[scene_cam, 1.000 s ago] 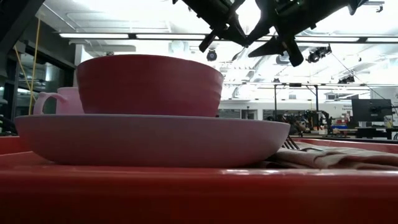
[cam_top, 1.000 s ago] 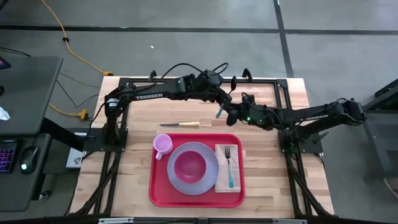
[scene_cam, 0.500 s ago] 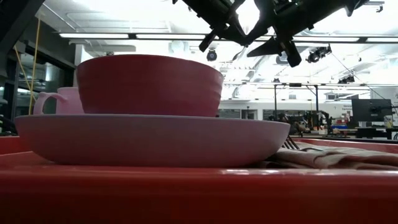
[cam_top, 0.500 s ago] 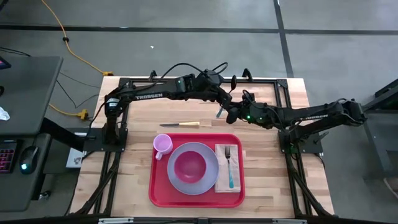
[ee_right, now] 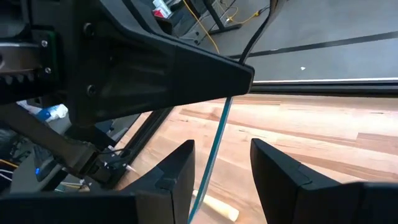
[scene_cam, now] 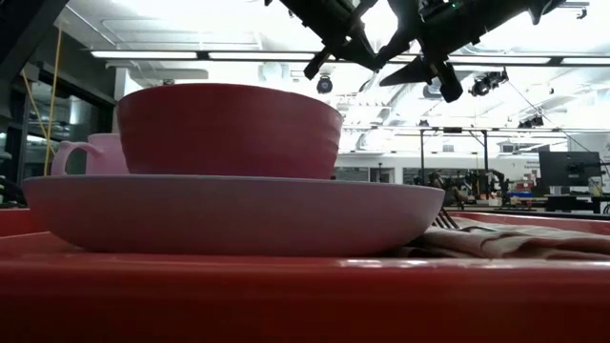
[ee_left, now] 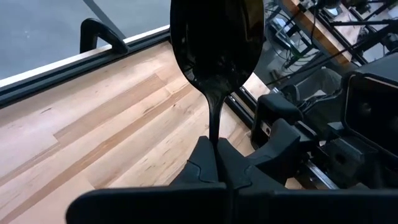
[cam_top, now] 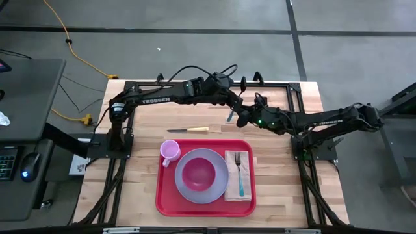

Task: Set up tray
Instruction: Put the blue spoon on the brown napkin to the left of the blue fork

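Lying near end effectors (cam_top: 235,117): tray (cam_top: 164,203)

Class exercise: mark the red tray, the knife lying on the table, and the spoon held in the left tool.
tray (cam_top: 164,203), high view, bare red floor near its left rim.
knife (cam_top: 188,130), high view, middle of its length.
spoon (ee_left: 214,46), left wrist view, centre of its dark bowl.
left tool (ee_left: 219,163), left wrist view, where its fingers meet on the spoon's handle.

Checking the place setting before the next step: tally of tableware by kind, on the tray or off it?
Tray: 1
Plate: 1
Bowl: 1
Cup: 1
Napkin: 1
Fork: 1
Knife, on the table beside the tray: 1
Spoon, held in the left gripper: 1
Total: 8
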Robot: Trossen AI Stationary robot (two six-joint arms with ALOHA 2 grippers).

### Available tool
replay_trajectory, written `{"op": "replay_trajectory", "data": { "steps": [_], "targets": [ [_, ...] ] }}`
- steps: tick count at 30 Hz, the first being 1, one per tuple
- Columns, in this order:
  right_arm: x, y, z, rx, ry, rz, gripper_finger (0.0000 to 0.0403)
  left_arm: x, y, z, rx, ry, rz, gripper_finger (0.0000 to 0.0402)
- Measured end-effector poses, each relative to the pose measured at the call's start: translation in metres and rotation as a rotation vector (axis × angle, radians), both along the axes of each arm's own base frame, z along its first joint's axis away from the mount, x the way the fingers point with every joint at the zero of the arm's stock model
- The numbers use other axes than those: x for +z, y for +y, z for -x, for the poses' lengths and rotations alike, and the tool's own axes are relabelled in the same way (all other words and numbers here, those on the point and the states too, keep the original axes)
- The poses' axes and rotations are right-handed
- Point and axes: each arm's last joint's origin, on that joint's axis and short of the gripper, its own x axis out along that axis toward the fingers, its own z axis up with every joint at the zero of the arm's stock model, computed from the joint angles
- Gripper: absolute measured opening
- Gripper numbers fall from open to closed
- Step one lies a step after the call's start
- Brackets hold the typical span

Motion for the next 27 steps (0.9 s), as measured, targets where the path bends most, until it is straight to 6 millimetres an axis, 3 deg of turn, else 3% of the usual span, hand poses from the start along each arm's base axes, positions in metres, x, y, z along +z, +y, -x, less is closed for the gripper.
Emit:
{"op": "replay_trajectory", "data": {
  "steps": [27],
  "targets": [
    [-0.0011, -0.0043, -0.0073, -0.049, -0.053, 0.002, 0.0133, -0.0012, 0.0019, 0.0013, 0.069, 0.014, -0.017, 0.0010]
  ]
}}
